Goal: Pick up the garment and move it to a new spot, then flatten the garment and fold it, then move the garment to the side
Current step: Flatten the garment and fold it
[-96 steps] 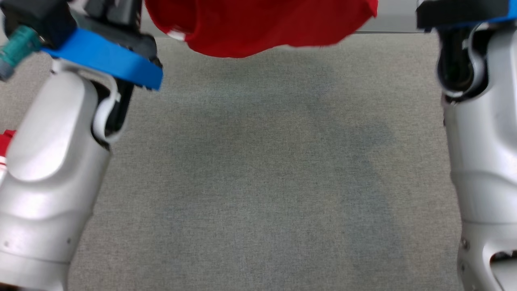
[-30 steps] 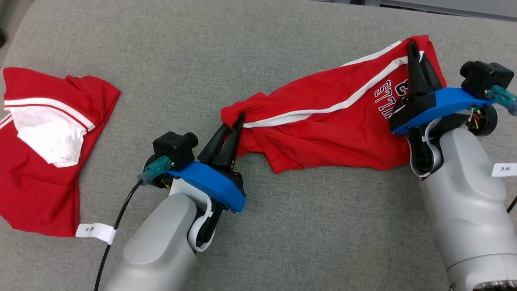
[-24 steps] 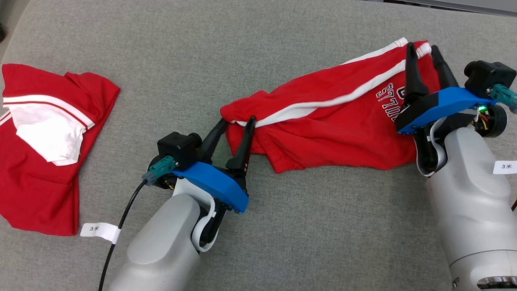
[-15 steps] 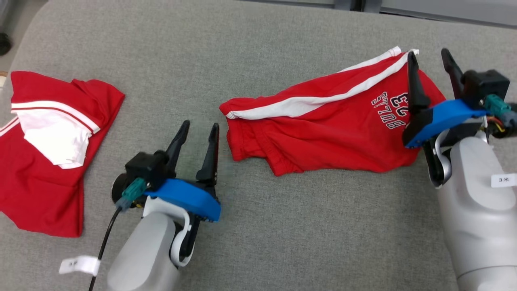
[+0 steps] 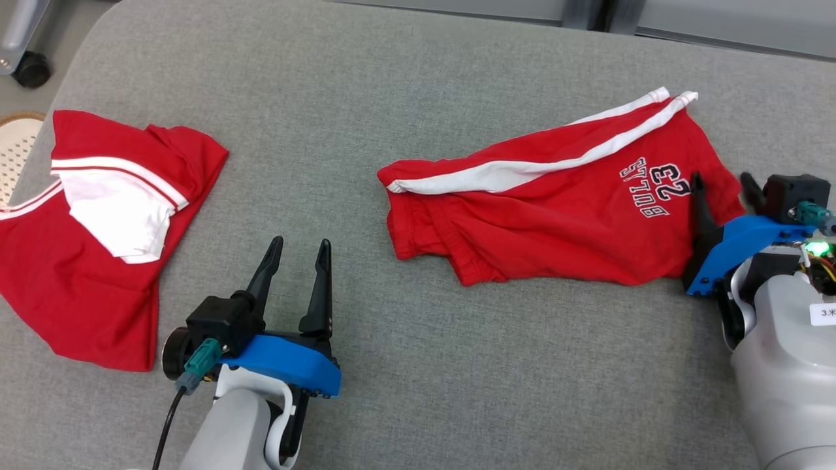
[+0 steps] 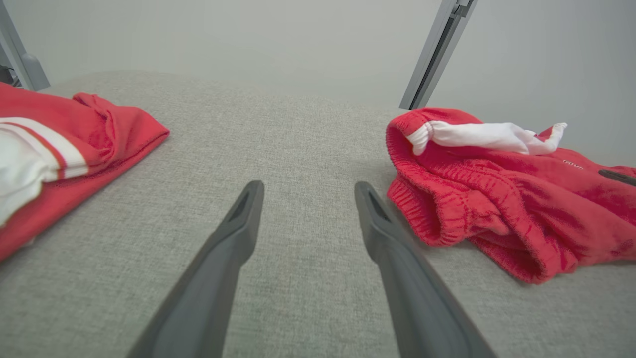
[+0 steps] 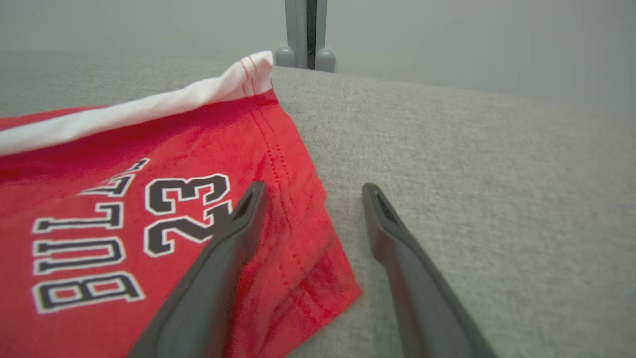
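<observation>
The garment (image 5: 555, 209) is a pair of red shorts with a white side stripe and a black-and-white "BULLS 23" print. It lies stretched out but wrinkled on the grey padded surface (image 5: 418, 365), right of centre. My left gripper (image 5: 300, 245) stands open and empty, a short way in front of and to the left of the bunched waistband end (image 6: 447, 209). My right gripper (image 5: 722, 179) is open at the printed leg end. In the right wrist view its left finger (image 7: 223, 258) is over the garment's corner (image 7: 124, 199) and the other is over bare surface.
A second red garment with white panels and stripes (image 5: 111, 222) lies crumpled at the left edge of the surface (image 6: 59, 149). A woven round thing (image 5: 16, 150) and a caster wheel (image 5: 29, 68) sit on the floor at far left. Bare grey surface lies between the two garments.
Both grippers went from shut on the shorts' ends to open, after laying the shorts down, then drew back toward me. The head camera also shifted.
</observation>
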